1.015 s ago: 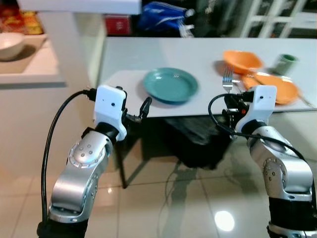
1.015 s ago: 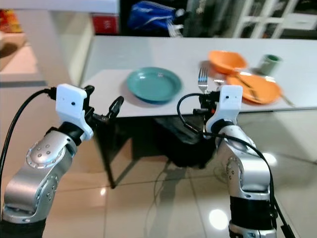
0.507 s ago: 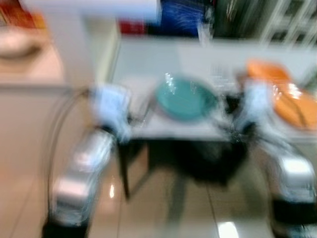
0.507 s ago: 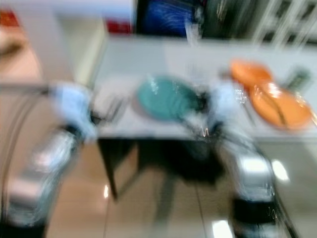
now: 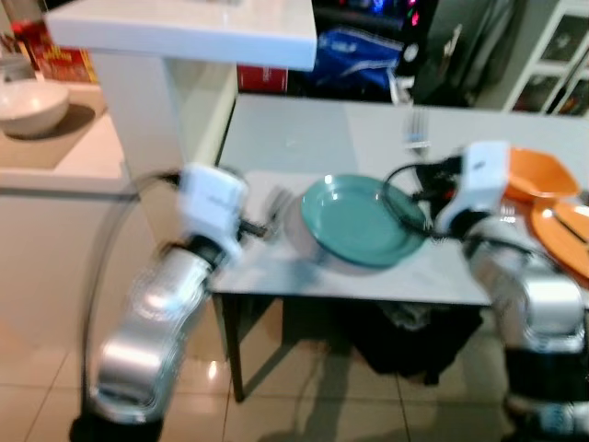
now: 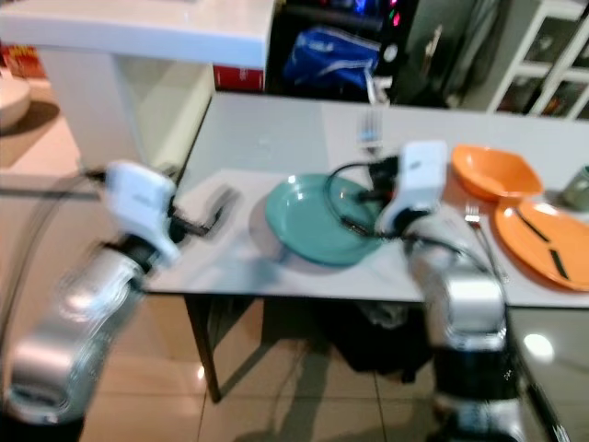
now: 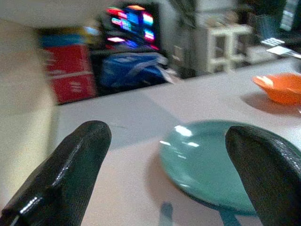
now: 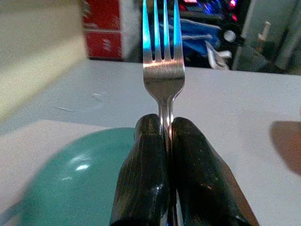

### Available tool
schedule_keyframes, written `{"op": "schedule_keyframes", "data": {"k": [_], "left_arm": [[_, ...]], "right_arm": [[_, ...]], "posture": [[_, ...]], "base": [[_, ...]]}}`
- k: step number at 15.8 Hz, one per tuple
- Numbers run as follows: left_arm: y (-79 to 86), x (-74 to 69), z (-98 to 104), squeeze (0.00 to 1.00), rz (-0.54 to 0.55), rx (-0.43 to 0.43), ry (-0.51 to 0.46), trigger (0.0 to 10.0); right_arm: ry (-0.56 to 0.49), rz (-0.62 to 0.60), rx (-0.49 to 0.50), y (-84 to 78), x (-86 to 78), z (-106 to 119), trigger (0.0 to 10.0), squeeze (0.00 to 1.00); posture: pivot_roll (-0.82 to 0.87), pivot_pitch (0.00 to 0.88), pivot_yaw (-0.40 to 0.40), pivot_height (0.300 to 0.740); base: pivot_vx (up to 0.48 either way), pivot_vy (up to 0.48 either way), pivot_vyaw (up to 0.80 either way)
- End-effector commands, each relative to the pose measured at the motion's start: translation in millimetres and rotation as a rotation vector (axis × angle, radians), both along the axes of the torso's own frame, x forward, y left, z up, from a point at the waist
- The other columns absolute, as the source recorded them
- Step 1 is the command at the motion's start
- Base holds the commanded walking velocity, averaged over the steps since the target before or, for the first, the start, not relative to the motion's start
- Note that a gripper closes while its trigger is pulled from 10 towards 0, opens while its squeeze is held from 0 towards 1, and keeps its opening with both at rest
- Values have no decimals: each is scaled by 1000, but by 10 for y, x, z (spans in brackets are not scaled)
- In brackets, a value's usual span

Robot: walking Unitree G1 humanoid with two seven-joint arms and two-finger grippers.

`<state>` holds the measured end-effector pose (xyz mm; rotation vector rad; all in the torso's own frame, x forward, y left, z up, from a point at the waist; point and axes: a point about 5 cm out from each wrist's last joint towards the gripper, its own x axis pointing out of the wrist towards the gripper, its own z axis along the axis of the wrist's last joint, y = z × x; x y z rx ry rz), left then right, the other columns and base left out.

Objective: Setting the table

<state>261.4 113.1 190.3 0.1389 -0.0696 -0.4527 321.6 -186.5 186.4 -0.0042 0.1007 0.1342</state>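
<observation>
Your right hand [image 8: 165, 141], clamped on the fork [image 8: 163, 61], now hovers over the green plate [image 5: 361, 221]. You've closed in on the desk [image 5: 304, 129]; left hand [image 7: 160, 179] is apart.

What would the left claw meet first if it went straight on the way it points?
Hard to say: the open left claw points across the white table, raised above the teal plate. Depth is unclear, so it might skim over it.
</observation>
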Motion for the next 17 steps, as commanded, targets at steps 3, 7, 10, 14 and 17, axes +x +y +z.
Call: {"op": "schedule_keyframes", "data": {"k": [3, 7, 10, 14, 17], "left_arm": [[60, -37, 38, 0, -5, 12, -19, 10000], [-61, -131, 0, 0, -92, 9, 3, 10000], [-142, -196, -10, 0, -173, 19, 14, 10000], [-197, -252, -18, 0, -215, 29, 21, 10000], [-267, -294, -38, 0, -260, 27, 38, 10000]], "right_arm": [[73, 36, -39, 43, 132, -31, 10000, 0], [186, -24, 40, 10, 383, -121, 10000, 0], [248, -21, 79, 98, 565, -176, 10000, 0], [359, -71, 119, 142, 639, -359, 10000, 0], [356, -71, 174, 243, 684, -421, 10000, 0]], "posture": [[25, 47, -58, 740], [18, 73, -53, 740], [15, 85, -59, 740], [18, 98, -69, 740], [18, 106, -64, 740]], "base": [[0, 0, 0], [0, 0, 0], [0, 0, 0], [0, 0, 0], [0, 0, 0]]}}
